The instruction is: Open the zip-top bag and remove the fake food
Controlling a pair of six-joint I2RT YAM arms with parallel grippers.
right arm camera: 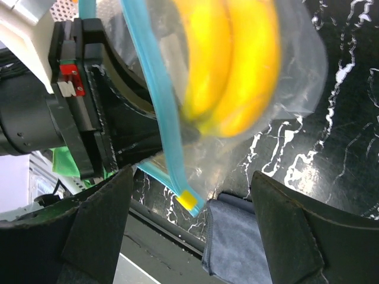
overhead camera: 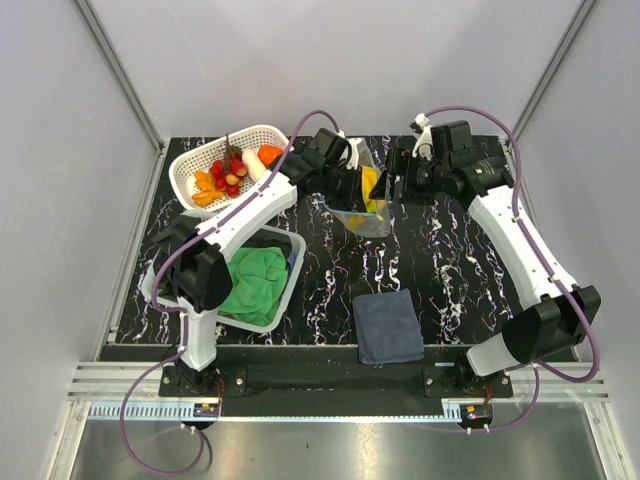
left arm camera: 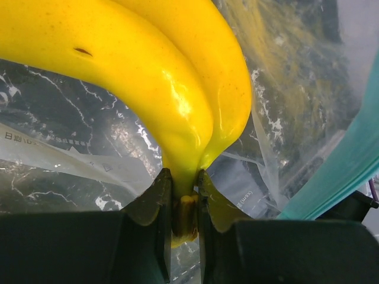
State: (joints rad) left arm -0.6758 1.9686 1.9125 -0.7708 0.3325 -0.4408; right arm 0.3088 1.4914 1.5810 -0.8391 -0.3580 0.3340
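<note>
Bright, even light, with glare on the fake food (left arm camera: pixel 180 103).

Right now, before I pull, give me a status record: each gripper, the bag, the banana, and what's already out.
left gripper: shut on the stem of the banana bunch
right gripper: open, fingers wide apart, zip corner of the bag between them, not pinched
zip-top bag: mouth appears open around the left gripper
banana bunch: mostly inside the bag
white basket: holds the red, orange and pale pieces
</note>
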